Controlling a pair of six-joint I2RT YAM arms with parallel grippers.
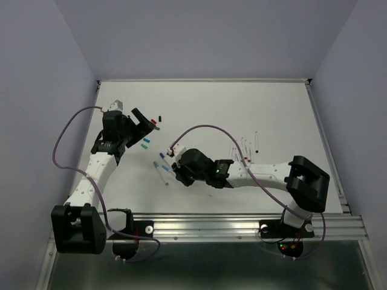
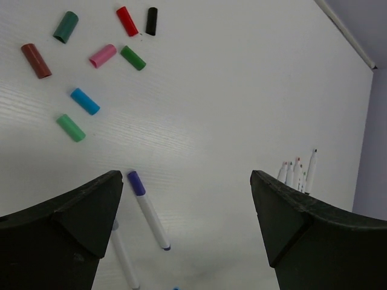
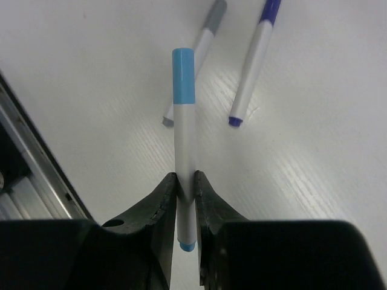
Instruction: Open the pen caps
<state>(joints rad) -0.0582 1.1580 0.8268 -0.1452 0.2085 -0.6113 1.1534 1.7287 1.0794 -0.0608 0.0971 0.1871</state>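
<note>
**Right gripper**: narrowed and clamped on the white barrel of the light-blue pen, near its tail end. The light-blue cap is seated and projects well beyond the fingertips, clear of the jaws.

**Left gripper**: spread wide, nothing held, poised above the table.

**Loose caps**: eight counted, scattered ahead of the left gripper, off to one side.

**Uncapped pens**: gathered in a tight row ahead of the left gripper, off to the other side. Their number cannot be read.

**Purple-capped pen** and **grey-capped pen**: laid on the table just beyond the held pen's cap, touched by neither gripper.

**Status:** the task is judged mostly done. Three caps remain to be pulled, and the held one is judged the next.
</note>
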